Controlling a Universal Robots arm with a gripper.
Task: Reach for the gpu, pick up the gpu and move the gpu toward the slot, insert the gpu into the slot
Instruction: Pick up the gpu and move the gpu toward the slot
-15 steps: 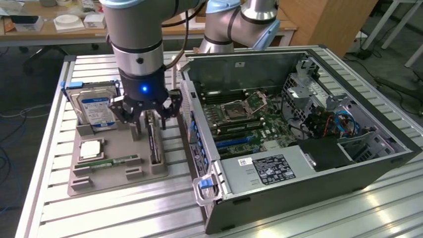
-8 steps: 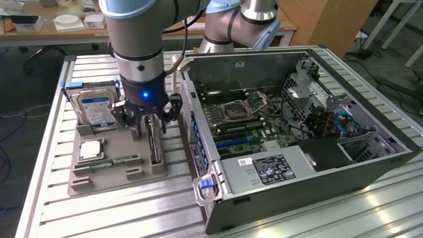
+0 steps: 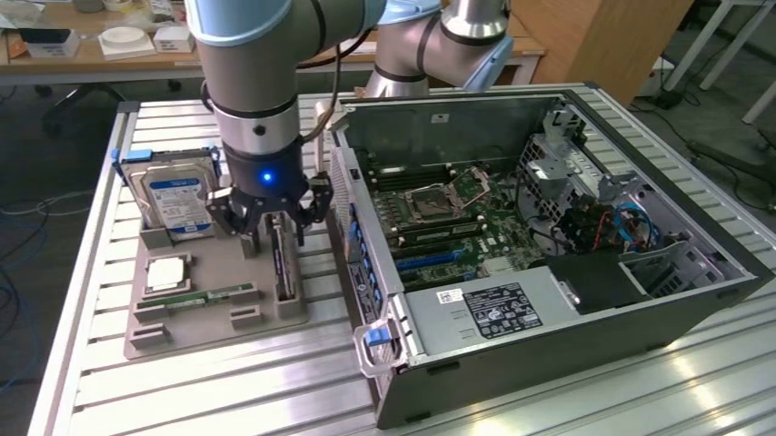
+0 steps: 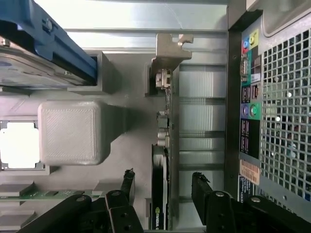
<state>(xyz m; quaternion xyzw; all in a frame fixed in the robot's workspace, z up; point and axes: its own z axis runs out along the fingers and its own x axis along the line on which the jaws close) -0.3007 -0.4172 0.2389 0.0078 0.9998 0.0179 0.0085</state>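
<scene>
you find the gripper (image 3: 276, 238) wide open and empty, poised directly above the gpu (image 3: 286, 272), which stands on edge in the grey holder (image 3: 218, 318) beside the computer case (image 3: 546, 309), its long axis running lengthwise between the two jaws.

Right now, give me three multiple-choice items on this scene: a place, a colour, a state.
1. Where is the gpu? A. in the grey holder B. in the case's slot C. flat on the table
2. The hard drive's bracket is: A. red B. blue C. yellow
3. The end effector is: A. shut on the gpu B. open astride the gpu C. open over the hard drive
Answers: 1 A, it stands on edge in the holder; 2 B, the bracket looks blue; 3 B, gaps show between fingers and gpu.
</scene>
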